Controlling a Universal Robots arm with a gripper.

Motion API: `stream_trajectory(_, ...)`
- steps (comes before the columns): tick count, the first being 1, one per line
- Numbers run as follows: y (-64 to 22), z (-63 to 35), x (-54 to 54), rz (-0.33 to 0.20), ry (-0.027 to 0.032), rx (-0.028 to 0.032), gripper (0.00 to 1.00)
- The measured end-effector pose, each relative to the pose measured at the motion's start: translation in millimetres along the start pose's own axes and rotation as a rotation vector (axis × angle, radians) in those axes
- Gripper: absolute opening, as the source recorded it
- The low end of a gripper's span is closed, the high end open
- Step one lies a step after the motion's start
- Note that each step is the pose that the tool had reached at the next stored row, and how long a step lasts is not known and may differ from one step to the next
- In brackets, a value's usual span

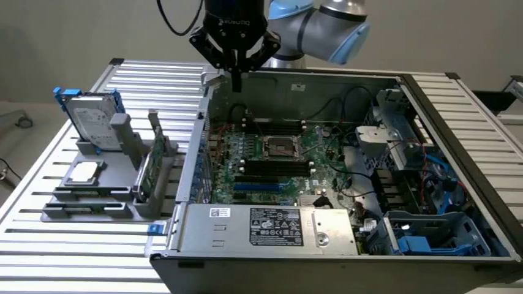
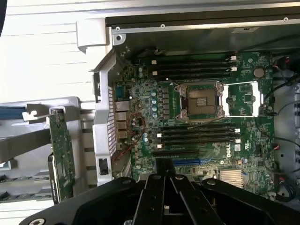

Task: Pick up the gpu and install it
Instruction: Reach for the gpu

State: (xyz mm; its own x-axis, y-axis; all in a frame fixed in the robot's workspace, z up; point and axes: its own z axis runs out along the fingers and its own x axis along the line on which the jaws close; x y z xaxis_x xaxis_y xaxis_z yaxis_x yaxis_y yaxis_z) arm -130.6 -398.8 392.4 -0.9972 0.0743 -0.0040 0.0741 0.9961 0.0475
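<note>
Black and shut on nothing, my fingers (image 1: 236, 79) hung over the case's (image 1: 470, 159) far edge in the exterior view. The gpu (image 1: 152, 165) stood upright in a rack (image 1: 90, 205) on the desk (image 1: 49, 245), on that view's left. From my wrist, the fingers hovered above the motherboard (image 2: 253, 159), with the gpu outside the case.

The arm (image 1: 323, 21) is built of rounded silver-grey joint housings, with a light blue end cap (image 1: 351, 43) on one joint. A thin black cable (image 1: 166, 17) loops down next to its wrist. The gripper (image 1: 236, 82) is matte black throughout: a cylindrical body with a line of small white lettering (image 1: 237, 22), angular linkage bars below it, and slim flat fingers. In the wrist view the linkage bars (image 2: 93, 199) appear as broad faceted black plates with round silver pivot screws (image 2: 207, 181) at the joints, and the fingers (image 2: 154, 192) are straight, square-ended black bars.
</note>
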Motion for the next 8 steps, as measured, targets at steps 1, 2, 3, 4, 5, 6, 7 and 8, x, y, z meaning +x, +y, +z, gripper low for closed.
stream_trajectory(1, -0.3, 0.3, 3.8, 0.000, 0.0047, 0.0002, 0.11)
stream_trajectory(2, -0.6, 0.4, 7.7, 0.000, 0.0095, 0.0005, 0.11)
stream_trajectory(3, -0.9, 0.7, 11.5, 0.001, 0.0147, 0.0009, 0.11)
stream_trajectory(4, -1.2, 0.9, 15.1, 0.001, 0.0204, 0.0013, 0.11)
stream_trajectory(5, -1.5, 1.2, 18.8, 0.001, 0.0261, 0.0018, 0.11)
stream_trajectory(6, -1.7, 1.4, 22.3, 0.001, 0.0318, 0.0022, 0.11)
stream_trajectory(7, -2.0, 1.6, 26.2, 0.002, 0.0368, 0.0025, 0.11)
stream_trajectory(8, -2.4, 2.0, 30.6, 0.002, 0.0386, 0.0027, 0.11)
